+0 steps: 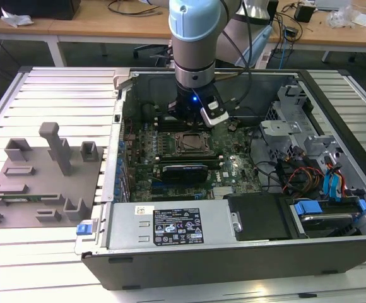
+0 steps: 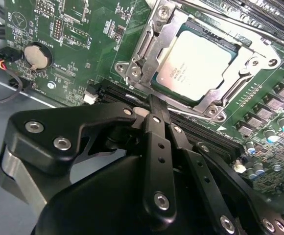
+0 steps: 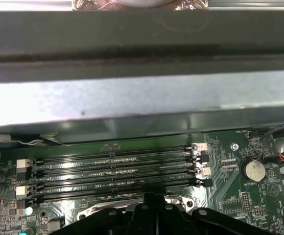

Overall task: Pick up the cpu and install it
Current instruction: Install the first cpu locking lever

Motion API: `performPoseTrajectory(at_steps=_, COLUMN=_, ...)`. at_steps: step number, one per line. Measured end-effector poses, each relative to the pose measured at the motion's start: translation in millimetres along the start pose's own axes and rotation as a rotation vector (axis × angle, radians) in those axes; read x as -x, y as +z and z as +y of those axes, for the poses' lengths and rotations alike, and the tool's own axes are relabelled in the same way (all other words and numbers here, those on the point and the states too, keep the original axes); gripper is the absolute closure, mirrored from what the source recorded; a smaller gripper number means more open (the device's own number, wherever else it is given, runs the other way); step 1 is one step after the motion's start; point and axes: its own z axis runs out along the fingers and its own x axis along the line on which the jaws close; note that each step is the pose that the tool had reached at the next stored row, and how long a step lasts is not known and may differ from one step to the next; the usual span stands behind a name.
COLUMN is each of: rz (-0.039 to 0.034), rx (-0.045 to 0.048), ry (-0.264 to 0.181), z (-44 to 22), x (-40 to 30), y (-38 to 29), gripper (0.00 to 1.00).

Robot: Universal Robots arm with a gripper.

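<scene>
**CPU seated in the socket, jaws clenched and empty**

You have the gripper (image 2: 153, 105) inside the open computer case (image 1: 233, 252), low over the motherboard (image 2: 83, 44). In the second wrist view its jaws are pressed together with nothing between them. The cpu (image 2: 197, 62) lies flat in the metal socket frame (image 2: 142, 54) just beyond the jaw tips, apart from them. Dark memory slots (image 3: 117, 171) run right under the tips. A coin battery (image 2: 37, 56) sits off to one side.
</scene>
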Motion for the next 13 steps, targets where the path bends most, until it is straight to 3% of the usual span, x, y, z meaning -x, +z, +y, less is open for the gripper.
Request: performPoseTrajectory(at_steps=13, rz=-0.0010, rx=-0.0009, ry=0.005, z=2.7, x=-2.6, y=0.2, gripper=0.89)
